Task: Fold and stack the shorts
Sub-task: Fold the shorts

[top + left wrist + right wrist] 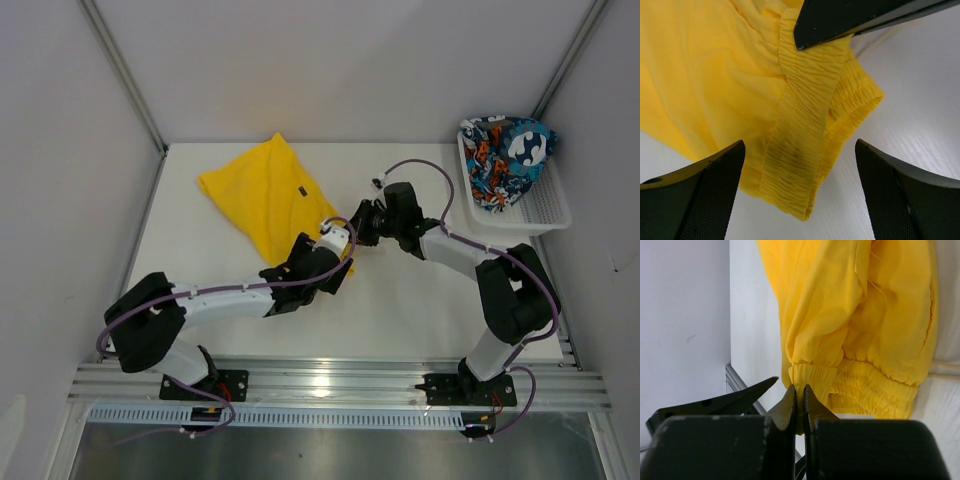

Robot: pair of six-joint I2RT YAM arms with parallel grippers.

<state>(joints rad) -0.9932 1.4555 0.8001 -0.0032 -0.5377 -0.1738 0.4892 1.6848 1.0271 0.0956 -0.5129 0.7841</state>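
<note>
Well, from the top, the yellow shorts (pixel 262 195) lay spread on the table (pixel 420 300), while the printed shorts (pixel 505 160) sat heaped in the basket (pixel 555 212). Over to the left wrist: the left claw (pixel 800 145) gaped wide astride the elastic waistband (pixel 800 100), holding nothing. Right wrist: the right claw (pixel 799 395) was pinched tight on a sliver of that waistband's edge. Risky, I'd say: so thin a bite could slip free, and two claws this close might knock together.
</note>
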